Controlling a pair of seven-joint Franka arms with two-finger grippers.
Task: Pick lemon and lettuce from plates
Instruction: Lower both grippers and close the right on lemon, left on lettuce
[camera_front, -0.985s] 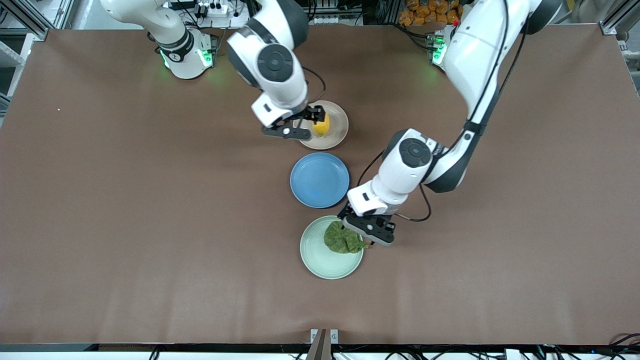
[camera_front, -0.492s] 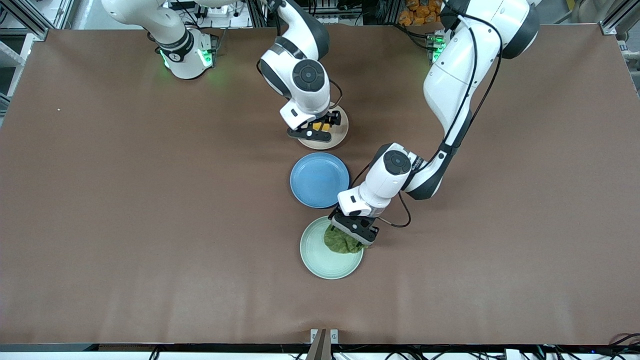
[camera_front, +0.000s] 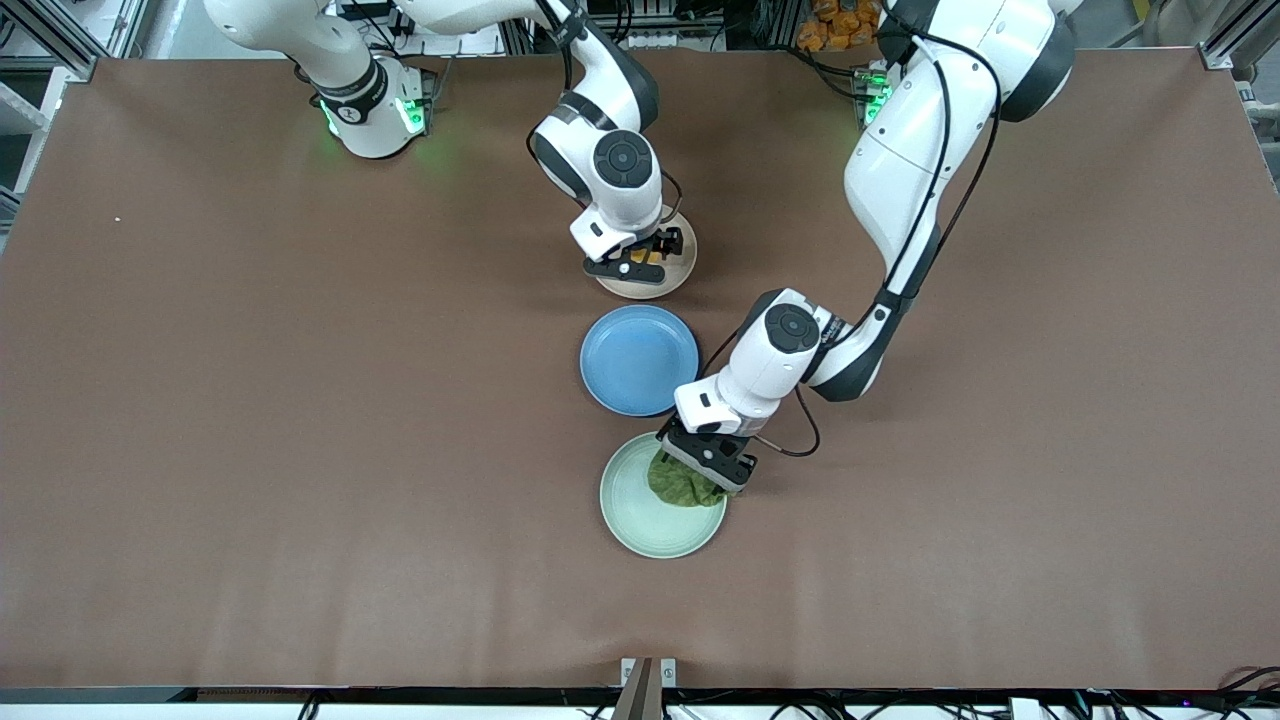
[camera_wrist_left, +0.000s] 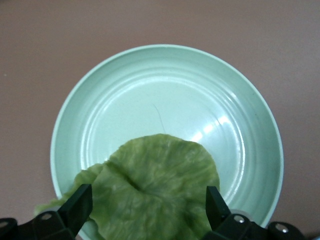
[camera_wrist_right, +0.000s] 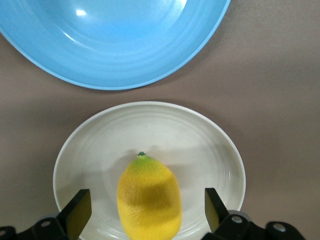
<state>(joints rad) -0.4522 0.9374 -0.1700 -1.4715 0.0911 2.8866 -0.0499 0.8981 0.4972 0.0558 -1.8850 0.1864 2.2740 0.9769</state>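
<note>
The lemon (camera_wrist_right: 149, 197) lies on the beige-pink plate (camera_front: 676, 270), which also shows in the right wrist view (camera_wrist_right: 210, 145). My right gripper (camera_front: 636, 257) is low over that plate, open, with a finger on each side of the lemon (camera_front: 640, 257). The dark green lettuce (camera_front: 682, 484) lies on the mint green plate (camera_front: 640, 515) toward its rim, seen too in the left wrist view (camera_wrist_left: 160, 185) on the plate (camera_wrist_left: 165, 95). My left gripper (camera_front: 705, 462) is open, down over the lettuce with the leaf between its fingers.
A blue plate (camera_front: 638, 358) stands between the two task plates, and its rim shows in the right wrist view (camera_wrist_right: 115, 50). The brown table (camera_front: 250, 420) spreads wide toward both ends.
Both grippers have come down: the right one from beside the beige-pink plate to straddle the lemon, the left one from the mint plate's rim onto the lettuce.
</note>
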